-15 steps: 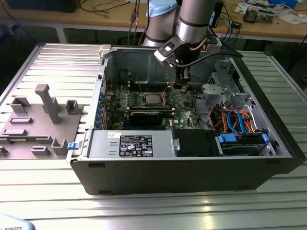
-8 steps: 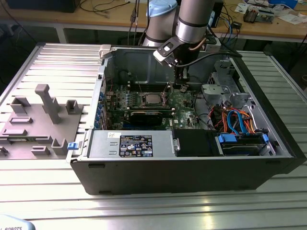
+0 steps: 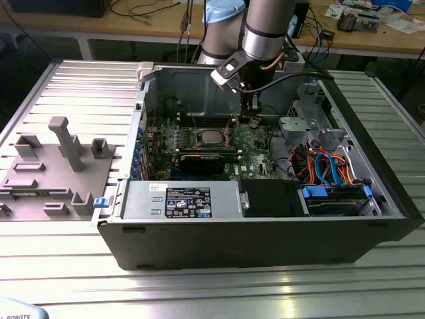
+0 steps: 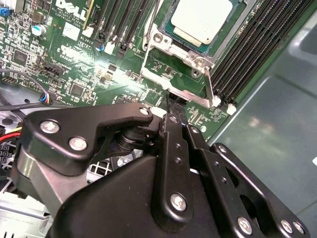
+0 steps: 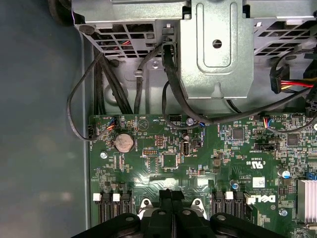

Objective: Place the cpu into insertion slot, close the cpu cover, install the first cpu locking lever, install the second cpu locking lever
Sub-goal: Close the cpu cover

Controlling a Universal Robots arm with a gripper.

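a: how was the gripper?
b: fingers pressed together, nothing between them that i could see, tips right at the near edge of the cover.
a: and the chip?
b: the cpu sat flat in the socket. in the exterior view that was about eight o'clock from the gripper. step one looked done. the cover stood tilted up, with the green board showing through its window. the lever looked unlatched, so the cover and both levers were left.
a: the case?
b: it held the green board, a grey power box at six o'clock and blue cables at four.
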